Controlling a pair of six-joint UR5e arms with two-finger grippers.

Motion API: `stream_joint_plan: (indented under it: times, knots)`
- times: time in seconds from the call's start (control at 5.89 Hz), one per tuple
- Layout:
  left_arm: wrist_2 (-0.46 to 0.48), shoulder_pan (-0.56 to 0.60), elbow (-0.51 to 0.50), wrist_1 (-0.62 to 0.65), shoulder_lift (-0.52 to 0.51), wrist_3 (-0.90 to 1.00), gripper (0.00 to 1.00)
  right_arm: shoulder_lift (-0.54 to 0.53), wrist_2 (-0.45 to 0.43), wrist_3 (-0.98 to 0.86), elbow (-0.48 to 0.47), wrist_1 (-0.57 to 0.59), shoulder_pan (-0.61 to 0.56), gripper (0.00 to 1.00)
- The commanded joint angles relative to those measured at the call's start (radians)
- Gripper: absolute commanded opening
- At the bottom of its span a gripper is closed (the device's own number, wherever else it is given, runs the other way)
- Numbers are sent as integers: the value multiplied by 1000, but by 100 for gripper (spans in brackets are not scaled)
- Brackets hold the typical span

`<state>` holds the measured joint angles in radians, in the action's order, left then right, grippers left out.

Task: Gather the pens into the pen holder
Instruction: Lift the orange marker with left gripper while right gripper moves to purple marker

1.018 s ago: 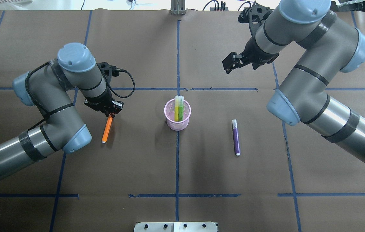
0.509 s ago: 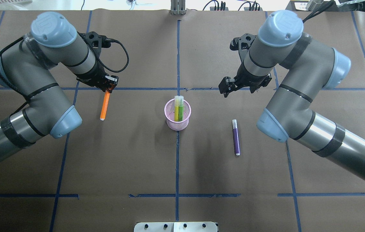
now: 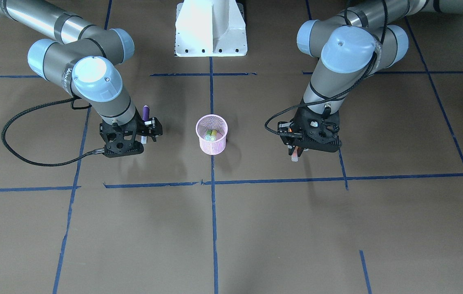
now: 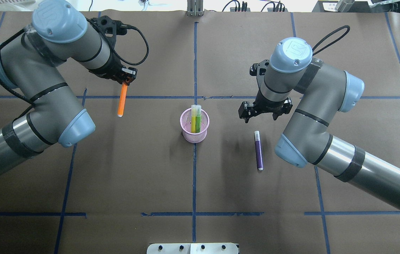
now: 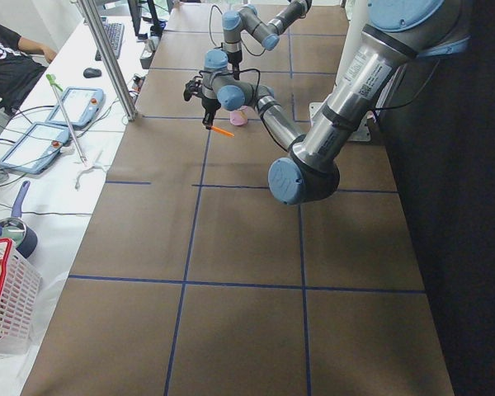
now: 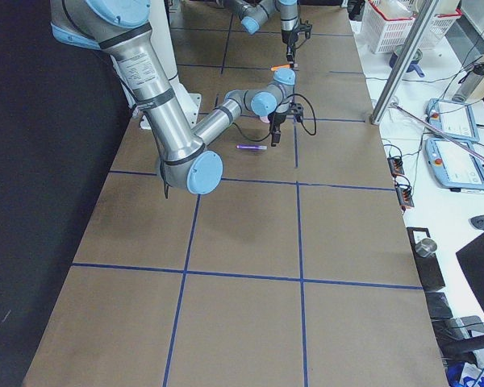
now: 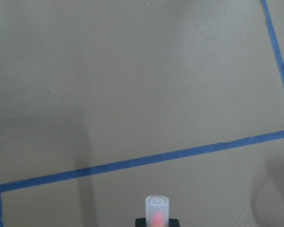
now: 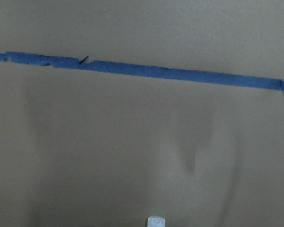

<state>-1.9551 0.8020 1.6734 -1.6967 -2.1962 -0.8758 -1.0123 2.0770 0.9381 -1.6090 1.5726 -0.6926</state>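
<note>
Left gripper [image 4: 125, 82]: you have it clamped on one end of the orange pen [image 4: 121, 100]. The pen hangs tilted, pale cap end free, clear of the table [image 4: 132, 176].
Right gripper [image 4: 260, 113]: the jaws stand spread with nothing between them.
Purple pen [image 4: 258, 150]: it lies flat on the table. The right gripper hovers over its capped end, not its middle.
Pen holder [image 4: 194, 126]: it stands upright between the arms with two yellow-green pens [image 4: 195, 120] already inside. The orange pen is well apart from it, towards your robot's left and farther from the base.
Risk, orange pen: an end grip lets the pen swing or slip, so the free tip may catch the rim or the standing pens rather than drop inside.
Risk, holder: it looks light, and a sideways knock could tip it and spill the pens.
Risk, purple pen: closing near the cap may make it pivot or squirt out.
Risk, arms: if both reach the holder together, they may collide.
</note>
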Motion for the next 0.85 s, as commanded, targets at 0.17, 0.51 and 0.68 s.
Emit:
stream_joint_plan:
  times: [0.17,0.51,0.68]
  knots:
    - [79,2,6,-1,-80,-127,0,-5,5,109,12,0,22,100]
    - [114,3,11,-3,-129,-199,0,-17,12,134,14,0,30,100]
    - [116,2,20,-3,-138,-230,0,-40,12,137,21,-44,38,100]
